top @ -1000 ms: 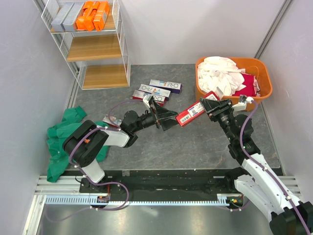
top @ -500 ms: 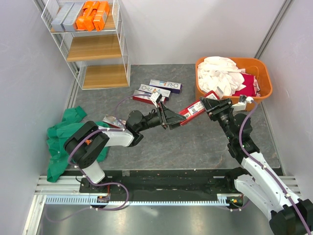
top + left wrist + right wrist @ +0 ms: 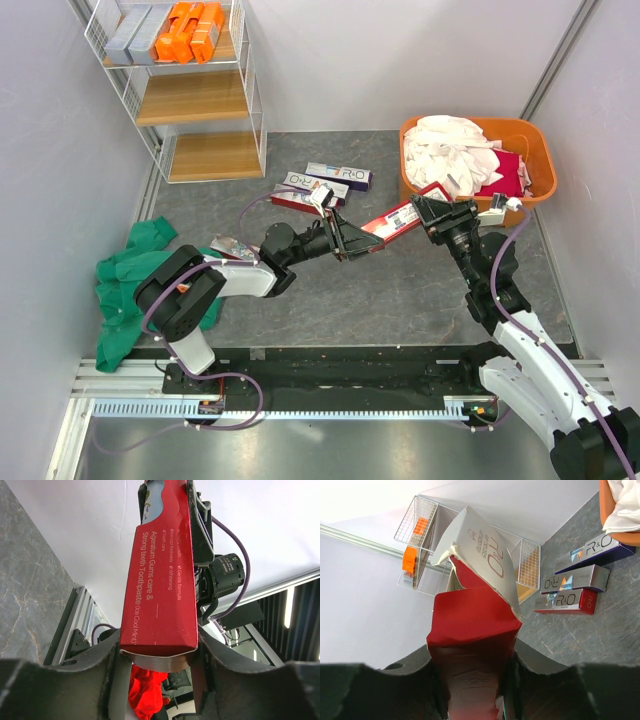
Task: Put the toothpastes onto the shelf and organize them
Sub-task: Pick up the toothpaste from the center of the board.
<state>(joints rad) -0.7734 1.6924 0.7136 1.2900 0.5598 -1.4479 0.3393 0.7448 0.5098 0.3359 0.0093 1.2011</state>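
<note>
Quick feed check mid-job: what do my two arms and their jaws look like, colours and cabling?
The left arm and right arm match: white links with rounded black joint housings. The left one carries a small orange mark on a black housing. A thin purple cable loops along each arm. The jaws are matte black.

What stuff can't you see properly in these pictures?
1. Left wrist view: far end of the red carton, cut off by the top edge.
2. Right wrist view: much of the shelf, behind that carton.
3. Top view: bottom of the tub, under white cloths; print on the grey cartons, too small.
</note>
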